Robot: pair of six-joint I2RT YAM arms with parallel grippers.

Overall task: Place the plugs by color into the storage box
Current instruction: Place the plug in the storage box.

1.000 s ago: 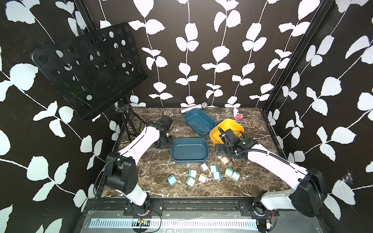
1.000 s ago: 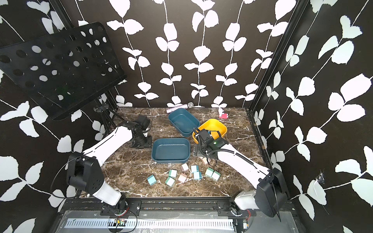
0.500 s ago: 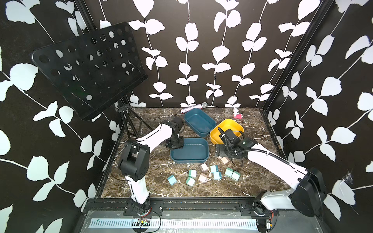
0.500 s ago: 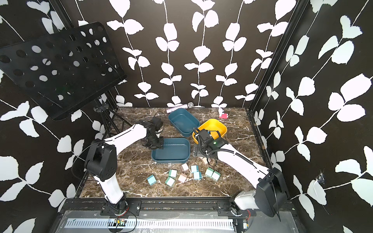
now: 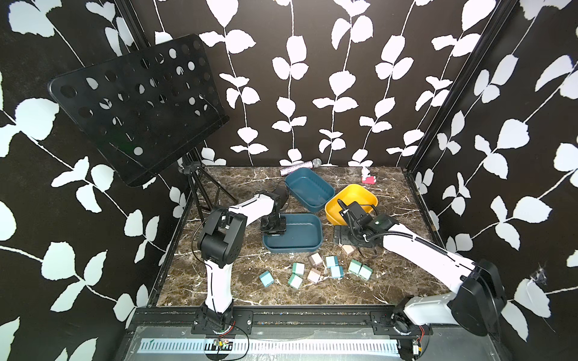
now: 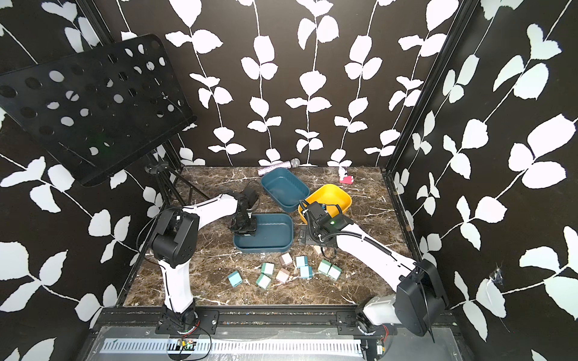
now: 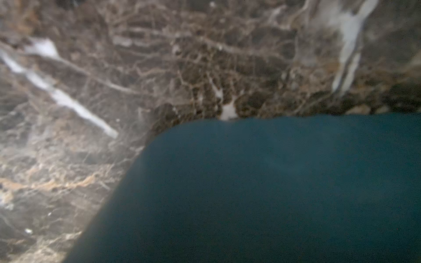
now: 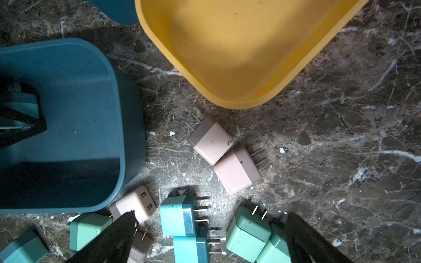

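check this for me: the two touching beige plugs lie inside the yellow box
Not inside. The two touching beige plugs lie on the table, just outside the yellow box, near its rim. The right wrist view shows this.

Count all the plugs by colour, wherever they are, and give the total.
Light blue plugs: 4, one of them in the left claw
Mint green plugs: 4
Pinkish beige plugs: 4
Total: 12
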